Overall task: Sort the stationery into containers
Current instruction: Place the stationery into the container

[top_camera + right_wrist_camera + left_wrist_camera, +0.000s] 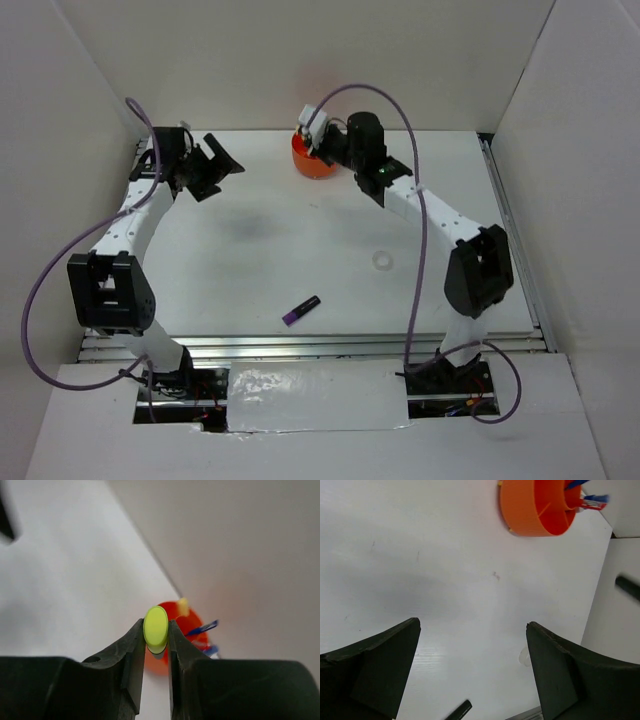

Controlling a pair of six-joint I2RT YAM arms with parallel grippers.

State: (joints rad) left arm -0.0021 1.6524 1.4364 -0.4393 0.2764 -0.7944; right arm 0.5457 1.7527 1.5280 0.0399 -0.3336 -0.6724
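The round orange organiser (316,165) stands at the back of the table. My right gripper (320,148) hangs just above it, shut on a yellow highlighter (156,628), whose round end shows between the fingers. Behind it in the right wrist view are the organiser (189,623), a pale yellow stick (183,606) and a blue pen (202,628). My left gripper (215,165) is open and empty at the back left; in its own view the jaws (472,625) stand wide over bare table. A purple highlighter (300,310) lies near the front. A clear tape ring (382,261) lies to the right of centre.
White walls close in the table at the back and both sides. A metal rail (300,345) runs along the front edge. The left wrist view shows the organiser (527,515) holding a blue pen (574,484) and a blue-capped bottle (594,501).
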